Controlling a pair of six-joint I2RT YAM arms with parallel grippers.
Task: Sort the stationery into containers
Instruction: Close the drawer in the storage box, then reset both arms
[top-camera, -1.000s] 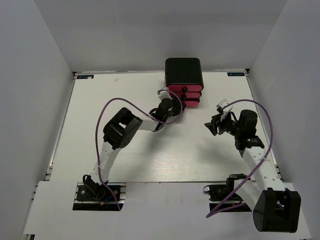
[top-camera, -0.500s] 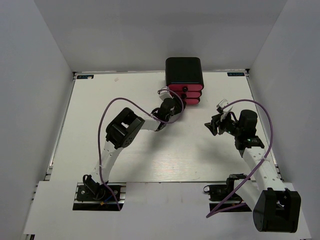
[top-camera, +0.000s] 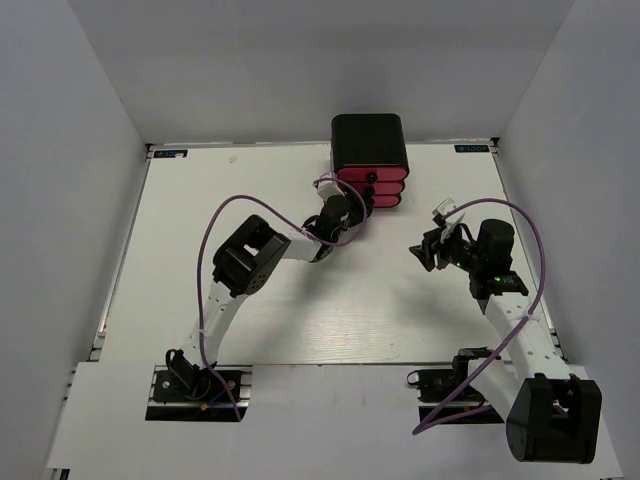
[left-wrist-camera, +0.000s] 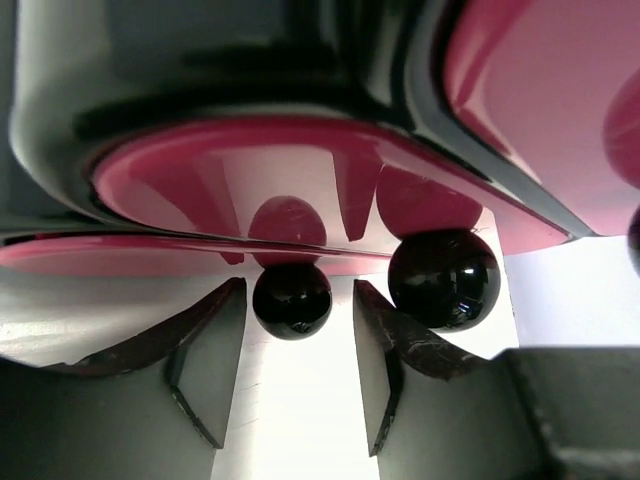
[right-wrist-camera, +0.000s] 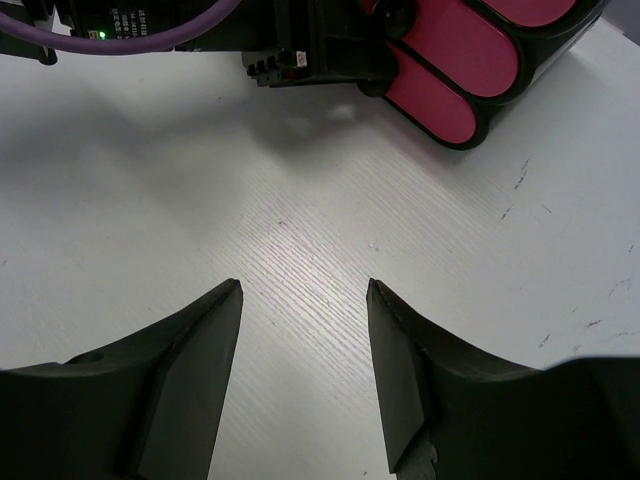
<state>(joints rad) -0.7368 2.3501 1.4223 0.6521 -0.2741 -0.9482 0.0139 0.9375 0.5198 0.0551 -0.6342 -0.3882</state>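
White bench, grey walls. Right gripper hangs wide open towards the right edge. Left gripper straddles a drawer knob, jaws narrowly apart and not clamped. Pink drawers stand at mid far edge. The knob is judged hard, glossy and slippery, so it needs a square grip.

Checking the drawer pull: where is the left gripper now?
Top view: the left gripper sits far centre, facing the pink drawers; its wrist view shows a black knob between its open fingers.

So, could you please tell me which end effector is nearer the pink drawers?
Left. The left end effector is at the drawers, fingers either side of a black knob; the right end effector hovers apart, to their right.
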